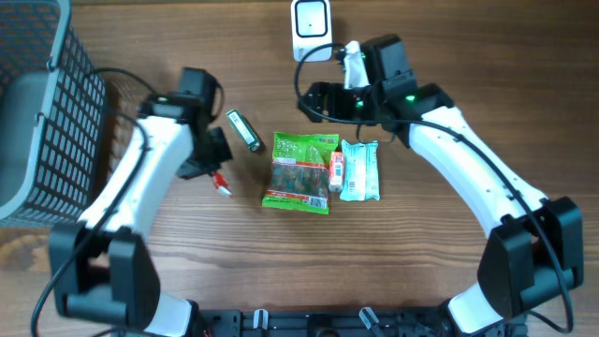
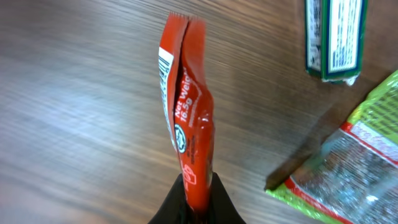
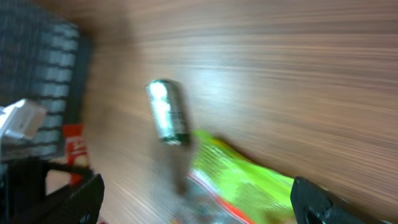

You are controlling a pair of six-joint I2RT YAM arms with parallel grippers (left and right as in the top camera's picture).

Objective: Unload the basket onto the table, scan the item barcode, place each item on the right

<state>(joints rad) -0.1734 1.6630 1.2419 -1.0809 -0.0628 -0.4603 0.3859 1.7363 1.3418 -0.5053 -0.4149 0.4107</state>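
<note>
Red sachet (image 2: pixel 186 112) sits clamped tight in the left pincer (image 2: pixel 198 196) over the wooden table (image 2: pixel 74 124) beside the green packet (image 1: pixel 299 170), while the right pincer (image 3: pixel 196 202) gapes wide near the white scanner (image 1: pixel 312 28).

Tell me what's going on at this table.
The left claw is shut on one end of a red sachet, well to the left of the white scanner. The right claw stands open and empty just below that scanner. A green snack bag, a dark green packet and a pale blue packet lie between the arms.
</note>
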